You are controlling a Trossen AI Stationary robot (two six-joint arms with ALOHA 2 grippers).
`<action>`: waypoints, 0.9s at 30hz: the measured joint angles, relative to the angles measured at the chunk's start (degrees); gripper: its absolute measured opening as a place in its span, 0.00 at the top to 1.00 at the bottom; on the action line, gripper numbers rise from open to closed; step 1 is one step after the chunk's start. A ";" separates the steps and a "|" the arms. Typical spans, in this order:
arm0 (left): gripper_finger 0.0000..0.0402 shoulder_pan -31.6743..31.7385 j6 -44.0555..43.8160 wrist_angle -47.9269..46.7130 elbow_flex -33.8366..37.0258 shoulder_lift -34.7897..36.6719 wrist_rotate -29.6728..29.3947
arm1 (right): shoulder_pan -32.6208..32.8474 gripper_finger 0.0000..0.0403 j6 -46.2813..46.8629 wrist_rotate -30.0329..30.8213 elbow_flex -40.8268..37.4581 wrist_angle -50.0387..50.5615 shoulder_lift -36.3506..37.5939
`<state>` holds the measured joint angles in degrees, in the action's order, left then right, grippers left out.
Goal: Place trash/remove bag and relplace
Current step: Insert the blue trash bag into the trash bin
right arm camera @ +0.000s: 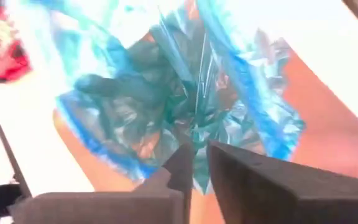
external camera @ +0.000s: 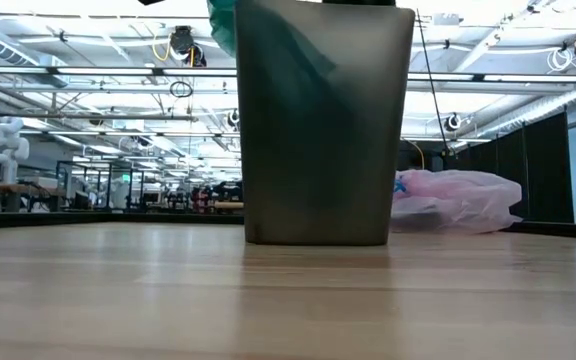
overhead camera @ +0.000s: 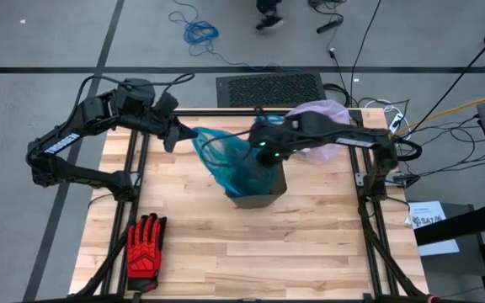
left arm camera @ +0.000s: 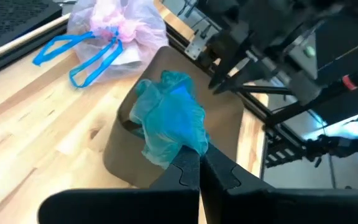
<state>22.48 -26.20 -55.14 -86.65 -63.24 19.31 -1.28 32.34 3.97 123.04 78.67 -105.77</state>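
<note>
A teal-blue plastic bag (overhead camera: 226,156) is bunched and drawn up out of the mouth of the dark bin (overhead camera: 258,195), which stands on the table's middle. My left gripper (overhead camera: 183,135) is left of the bin, shut on the bag. My right gripper (overhead camera: 263,156) is above the bin, also shut on the bag. The pale pink bin liner (overhead camera: 327,114) lies crumpled on the table's far right part, half behind my right arm; it also shows in the low view (external camera: 458,198) and in the left wrist view (left arm camera: 117,25) with blue drawstrings. No paper wads are in view. My left gripper (left arm camera: 199,163) pinches a bunched part of the teal bag's rim (left arm camera: 178,134) between its two fingers, coming level from the table's left. The bag is lifted clear there and reaches from the fingers toward the bin. My right gripper (right arm camera: 201,163) pinches gathered folds of the teal bag (right arm camera: 197,134) from above, pointing down over the bin's mouth. The film fans out crinkled around the fingertips, with the bag's open hollow beside them.
A red-and-black work glove (overhead camera: 144,244) lies near the table's near left corner. A black grille (overhead camera: 269,88) sits beyond the far edge. Cables and a white sheet (overhead camera: 428,220) lie right of the table. Bare wood stretches along the near side.
</note>
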 joint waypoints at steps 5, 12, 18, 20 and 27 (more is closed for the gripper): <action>1.00 0.00 -0.26 1.28 0.00 -2.01 1.51 | 1.76 0.71 1.40 2.61 0.00 0.04 4.31; 1.00 0.00 4.49 1.25 0.00 -8.07 1.48 | 1.99 0.49 3.85 3.59 0.00 -0.51 6.59; 1.00 0.01 8.66 0.26 0.00 -13.26 -0.19 | 1.99 0.47 4.31 3.56 0.00 -0.86 6.71; 1.00 0.00 10.12 0.00 0.00 -14.83 -1.46 | 1.99 0.47 4.29 3.61 0.00 -0.94 6.71; 1.00 0.10 14.27 -1.34 0.00 -20.10 -3.54 | 1.56 0.48 3.62 3.65 0.00 -1.21 7.59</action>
<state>22.58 -11.93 -56.48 -86.65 -83.34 15.77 0.28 35.96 7.62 123.04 77.46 -98.19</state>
